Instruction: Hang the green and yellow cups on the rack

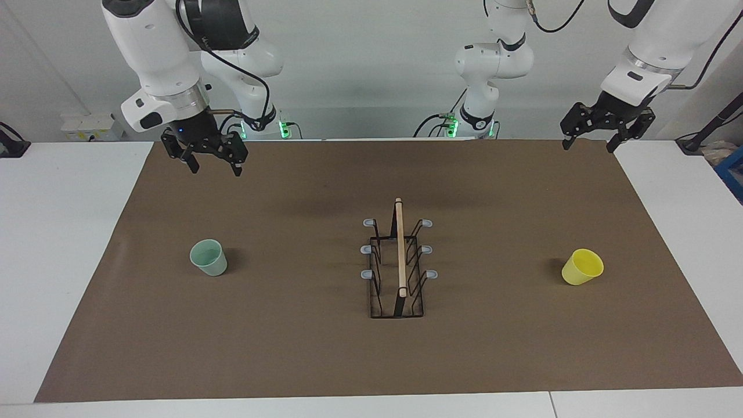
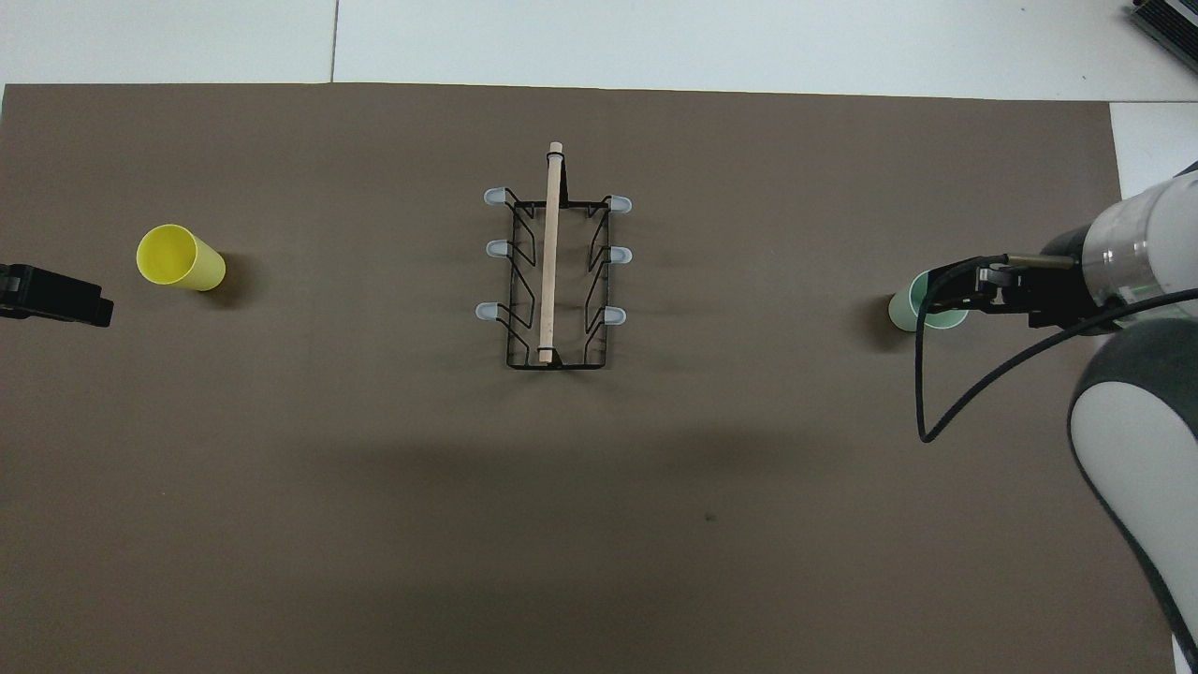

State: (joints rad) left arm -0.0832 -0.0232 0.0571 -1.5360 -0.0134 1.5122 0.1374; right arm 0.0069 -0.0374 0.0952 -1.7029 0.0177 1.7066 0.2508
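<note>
I am seeing the rack standing mid-desk, the green cup toward the right arm's end, the yellow cup toward the left's. Both the right end effector and the left end effector are hanging wide and empty.

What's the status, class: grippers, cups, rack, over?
Left gripper and right gripper open, raised, empty. Green cup and yellow cup on the mat, unhung. Rack between them, prongs bare. Nothing in the way.
</note>
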